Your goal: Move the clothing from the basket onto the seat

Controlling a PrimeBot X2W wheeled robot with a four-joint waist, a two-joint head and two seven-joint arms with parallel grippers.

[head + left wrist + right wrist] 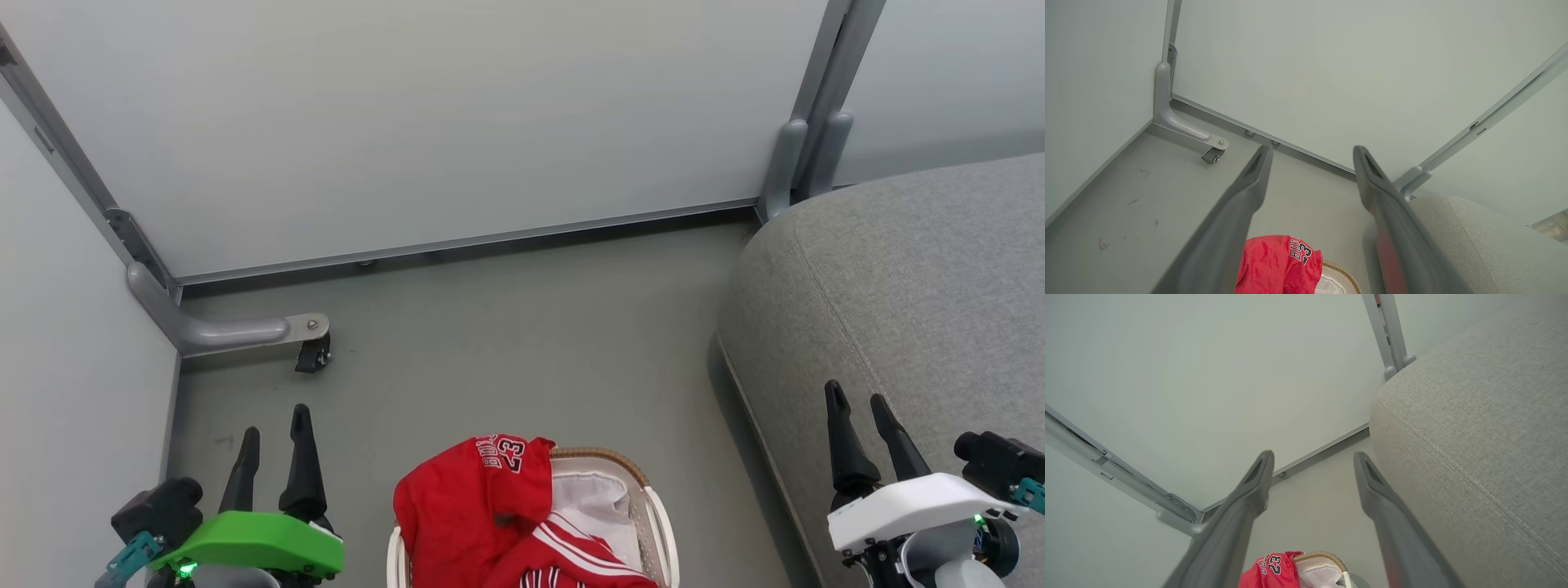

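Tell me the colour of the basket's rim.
The rim is light brown and woven, on the white basket; the head view shows it best.

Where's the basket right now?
Head view, bottom centre: the basket sits on the floor between the left gripper and right gripper, left of the grey seat, red clothing draped over its left rim.

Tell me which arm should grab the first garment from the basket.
Probably left: the left tool, open, hangs nearer the red 23 jersey, which drapes over the basket's left rim; the right tool, also open, sits farther off beside the seat.
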